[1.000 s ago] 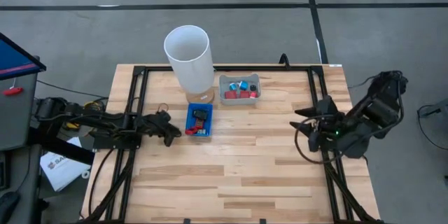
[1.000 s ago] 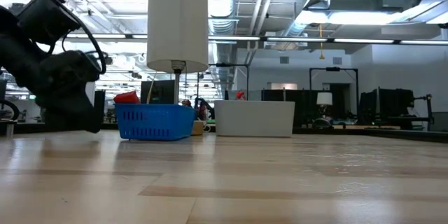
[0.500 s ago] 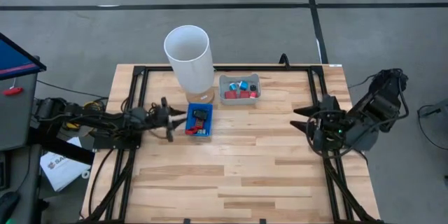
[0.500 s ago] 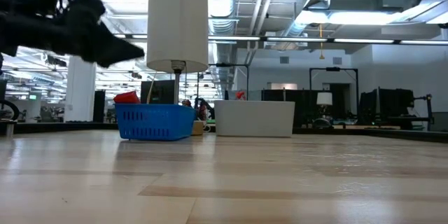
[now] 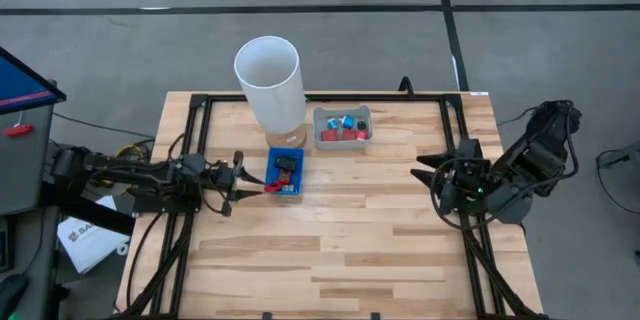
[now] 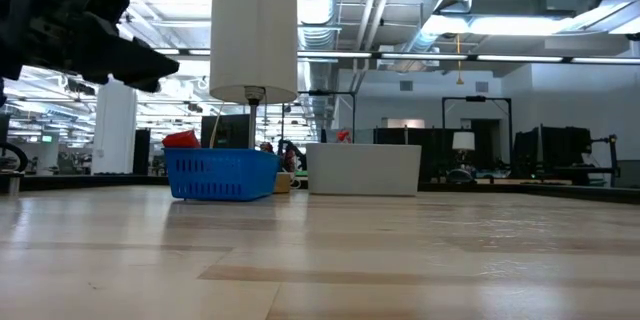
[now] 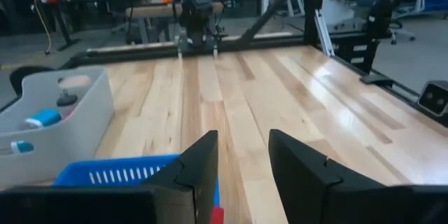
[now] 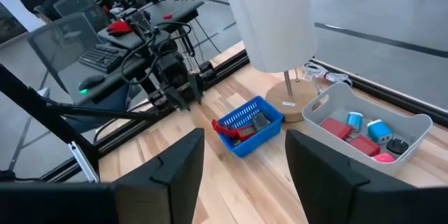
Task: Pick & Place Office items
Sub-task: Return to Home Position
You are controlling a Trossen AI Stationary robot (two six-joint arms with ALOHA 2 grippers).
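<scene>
Left gripper (image 5: 238, 175) hangs above the table (image 5: 350, 250) at approx 9 o'clock from table centre, just beside the blue bin (image 5: 271, 156), on the bin's 9 o'clock side and not touching it. Low view shows it raised well off the wood. Jaws spread apart, nothing btwn them; the left wrist view looks straight through the gap to bare boards.

Right gripper (image 5: 430, 186) sits at 3 o'clock from centre, near the table's edge, pointing in toward the middle. Jaws wide apart too and empty, w/ the bin showing far off in the gap.

Office items are split btwn two containers:
- Blue bin, approx 10 o'clock from centre: a black item (image 5: 287, 166) in the middle and a red item (image 5: 274, 188) at the bin's 7 o'clock corner, sticking up over the rim. More red beside the black one; how many pcs, can't tell.
- Grey tray (image 5: 318, 138), at 12 o'clock from centre and just off the bin's 1 o'clock corner: red pieces (image 8: 352, 138), blue pieces (image 8: 378, 129), plus one pink and one black bit.

White cylinder (image 5: 270, 82) stands upright at 11 o'clock, just beside both, on a small round wooden base (image 8: 285, 103).
</scene>
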